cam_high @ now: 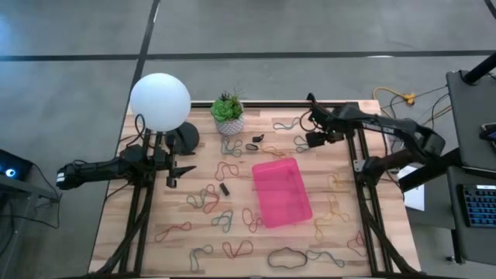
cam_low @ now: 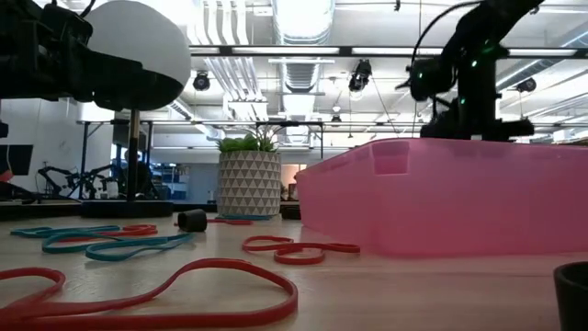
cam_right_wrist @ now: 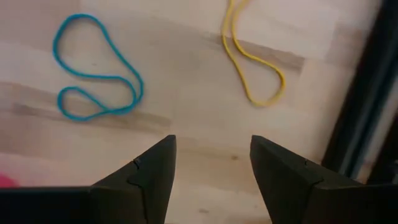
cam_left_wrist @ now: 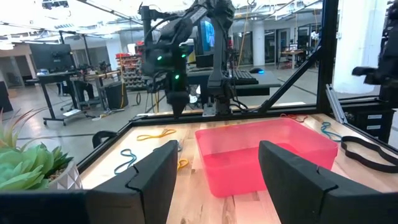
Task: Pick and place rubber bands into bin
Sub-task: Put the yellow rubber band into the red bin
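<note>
Many rubber bands lay spread all over the wooden table, in red, blue, yellow, green and dark colours. The pink bin sat near the middle of the table, and no band could be seen inside it.

The right gripper hung above the far right part of the table, past the far end of the bin. Its 2 fingers stood apart and held nothing. In the right wrist view, a blue band and a yellow band lay flat on the wood just past the fingertips. They were close to the gripper, but it did not touch them. The 2 bands lay near each other and did not touch.

The left gripper waited over the left side of the table, beside the white round lamp. Its fingers were also apart and empty. They pointed across the table at the bin, which lay well apart from them.

A small green plant in a white pot stood at the far edge. In the low view, a red band lay closest, and a small black thing sat on the wood behind it.
</note>
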You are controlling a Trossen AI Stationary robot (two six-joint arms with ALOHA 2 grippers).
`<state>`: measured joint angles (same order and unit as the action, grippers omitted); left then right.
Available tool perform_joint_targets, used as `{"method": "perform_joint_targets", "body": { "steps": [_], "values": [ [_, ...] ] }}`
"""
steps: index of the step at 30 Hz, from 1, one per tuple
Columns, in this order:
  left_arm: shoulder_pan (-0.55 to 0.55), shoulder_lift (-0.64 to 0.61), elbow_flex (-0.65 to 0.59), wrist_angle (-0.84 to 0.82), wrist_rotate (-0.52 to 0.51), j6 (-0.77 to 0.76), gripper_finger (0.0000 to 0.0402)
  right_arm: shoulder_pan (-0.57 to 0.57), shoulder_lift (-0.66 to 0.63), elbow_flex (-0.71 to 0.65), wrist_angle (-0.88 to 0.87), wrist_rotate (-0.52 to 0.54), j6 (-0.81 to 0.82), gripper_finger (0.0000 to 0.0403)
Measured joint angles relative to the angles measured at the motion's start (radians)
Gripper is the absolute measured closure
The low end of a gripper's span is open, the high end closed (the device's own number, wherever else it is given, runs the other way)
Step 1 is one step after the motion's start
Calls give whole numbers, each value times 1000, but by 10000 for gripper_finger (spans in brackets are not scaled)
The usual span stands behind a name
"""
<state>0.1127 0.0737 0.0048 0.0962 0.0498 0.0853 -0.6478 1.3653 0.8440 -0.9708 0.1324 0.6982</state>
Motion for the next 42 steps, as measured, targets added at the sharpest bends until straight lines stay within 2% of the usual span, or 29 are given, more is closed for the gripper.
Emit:
{"method": "perform_joint_targets", "body": {
  "steps": [5,11,18,25,36,42],
  "values": [
    [0,0,0,0,0,0,192,-88,95,0,61,-11,-124,209],
    [0,0,0,0,0,0,192,-143,168,0,73,-25,-252,209],
    [0,0,0,0,0,0,192,-184,226,6,137,-29,-310,209],
    [0,0,0,0,0,0,192,-228,297,95,139,-30,-383,209],
    [0,0,0,0,0,0,192,-244,526,258,-39,-56,-480,209],
    [0,0,0,0,0,0,192,-249,572,326,-97,-95,-555,209]
  ]
}}
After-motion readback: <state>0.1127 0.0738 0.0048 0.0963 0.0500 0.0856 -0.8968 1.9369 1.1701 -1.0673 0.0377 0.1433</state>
